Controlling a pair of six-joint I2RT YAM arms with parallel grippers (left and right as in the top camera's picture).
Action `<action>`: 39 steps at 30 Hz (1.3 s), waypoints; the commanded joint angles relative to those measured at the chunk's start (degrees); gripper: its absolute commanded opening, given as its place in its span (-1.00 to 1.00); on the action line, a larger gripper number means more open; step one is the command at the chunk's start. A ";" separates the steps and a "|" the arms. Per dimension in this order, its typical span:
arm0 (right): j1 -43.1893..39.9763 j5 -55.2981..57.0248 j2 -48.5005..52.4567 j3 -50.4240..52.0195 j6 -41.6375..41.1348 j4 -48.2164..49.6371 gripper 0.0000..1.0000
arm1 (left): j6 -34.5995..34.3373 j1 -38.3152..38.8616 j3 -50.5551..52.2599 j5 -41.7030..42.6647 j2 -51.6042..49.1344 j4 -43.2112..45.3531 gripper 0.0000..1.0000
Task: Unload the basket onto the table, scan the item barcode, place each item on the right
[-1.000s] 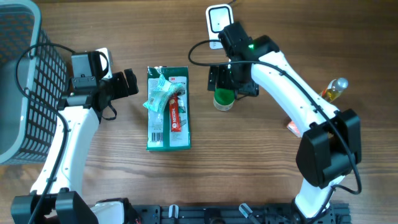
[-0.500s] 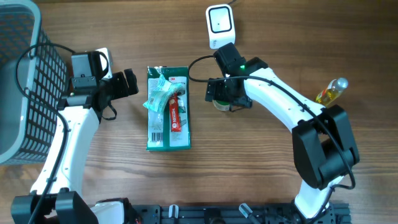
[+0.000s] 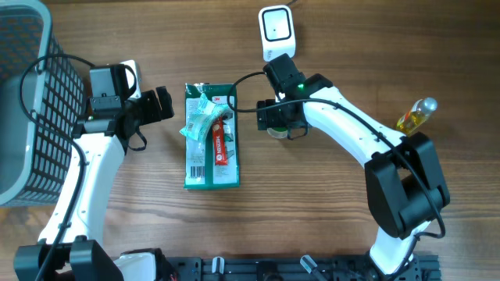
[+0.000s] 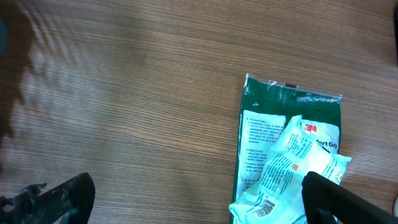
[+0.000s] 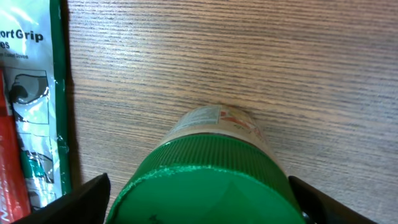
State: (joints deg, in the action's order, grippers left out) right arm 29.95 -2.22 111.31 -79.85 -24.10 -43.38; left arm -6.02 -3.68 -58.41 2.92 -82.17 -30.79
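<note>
The item is a jar with a green ribbed lid (image 5: 205, 180) and a pale label. It stands upright on the wooden table. From overhead only a pale sliver of the jar (image 3: 273, 132) shows under the wrist. My right gripper (image 5: 199, 202) is down over it, one finger at each side of the lid. The jaws are open, with thin gaps to the lid. A white scanner (image 3: 275, 30) stands at the table's far edge, just beyond the right gripper (image 3: 280, 119). My left gripper (image 3: 162, 103) hangs open and empty to the left of the green package (image 3: 211, 160).
A crumpled white packet (image 4: 292, 168) with a barcode lies on the flat green package (image 4: 289, 112). A grey wire basket (image 3: 27, 101) fills the far left. At the right sits a yellow bottle (image 3: 416, 114). The green package's edge (image 5: 59, 93) lies close left of the jar.
My right gripper has moved left and toward me, coming down over the jar, and its jaws have narrowed around the lid. The left arm has not moved.
</note>
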 commanded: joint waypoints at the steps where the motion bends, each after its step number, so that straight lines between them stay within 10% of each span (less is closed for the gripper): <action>1: 0.22 2.29 -0.90 1.18 1.60 0.35 0.71 | 1.31 0.20 -0.85 0.26 0.83 0.13 1.00; 9: 0.20 3.89 -0.90 5.01 3.65 3.34 0.58 | 1.31 0.20 -0.85 0.26 0.85 0.13 1.00; 17: 0.09 2.05 -3.06 4.70 -12.90 -0.76 0.52 | 1.31 0.20 -0.85 0.26 0.83 0.13 1.00; 25: 0.09 6.32 -3.93 3.78 6.19 2.51 0.79 | 1.29 0.20 -0.85 0.26 0.83 0.13 1.00; 30: 0.09 6.75 -3.91 3.80 7.98 3.15 0.34 | 1.31 0.20 -0.85 0.26 0.83 0.13 1.00; 39: 0.11 3.13 -3.91 3.80 -13.38 -4.57 0.22 | 1.31 0.20 -0.85 0.26 0.83 0.13 1.00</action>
State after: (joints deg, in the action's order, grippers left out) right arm 29.95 3.53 108.42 -75.57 -28.27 -45.65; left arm -6.02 -3.68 -58.41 2.94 -82.17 -30.79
